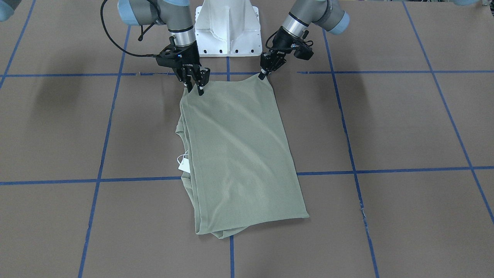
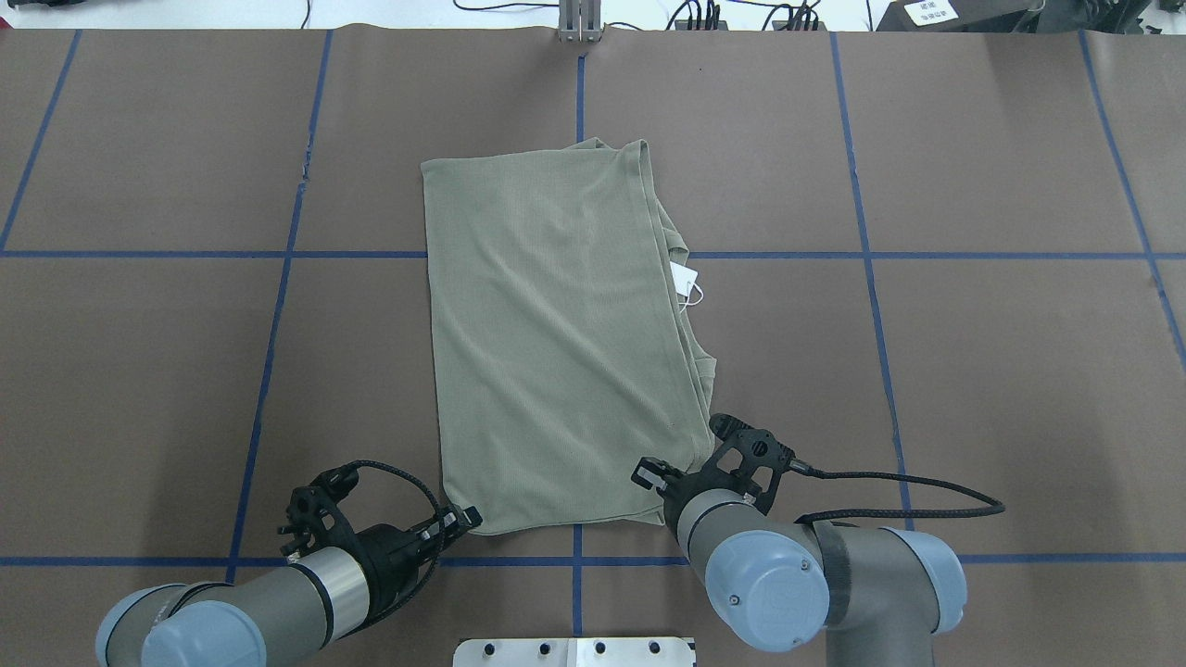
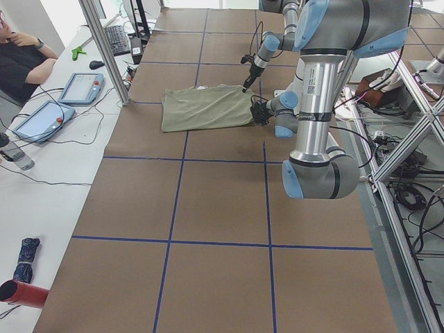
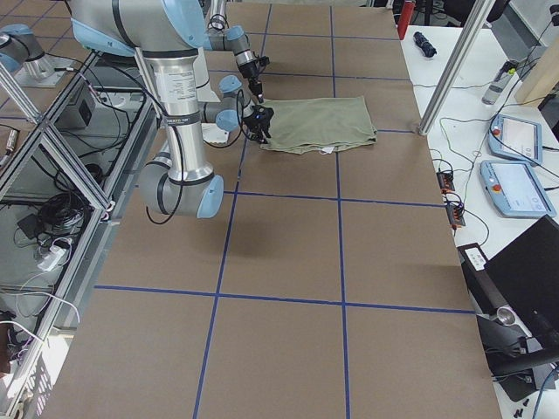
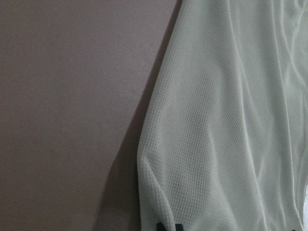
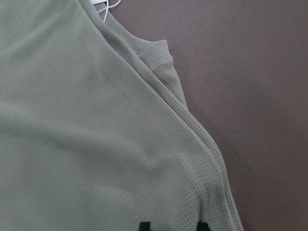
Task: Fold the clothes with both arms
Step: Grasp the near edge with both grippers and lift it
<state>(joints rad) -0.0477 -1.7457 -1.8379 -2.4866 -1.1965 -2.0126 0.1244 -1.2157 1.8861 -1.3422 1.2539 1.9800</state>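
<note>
The sage-green shirt [image 1: 239,154] lies folded into a long rectangle on the brown table [image 2: 973,371]. Its white hang tag [image 1: 183,166] pokes out from one long edge. My left gripper [image 1: 262,75] is shut on the near corner of the shirt [image 5: 221,120], its fingertips close together on the cloth and lifting it slightly. My right gripper [image 1: 195,89] stands over the other near corner with its fingers apart. In the right wrist view the layered hem [image 6: 192,139] runs down to the right of the two fingertips. The chest logo is hidden.
The white pedestal base [image 1: 227,27] stands just behind both grippers. Blue tape lines [image 2: 574,556] grid the table. An operator [image 3: 21,55] sits at a side desk with tablets [image 3: 80,87].
</note>
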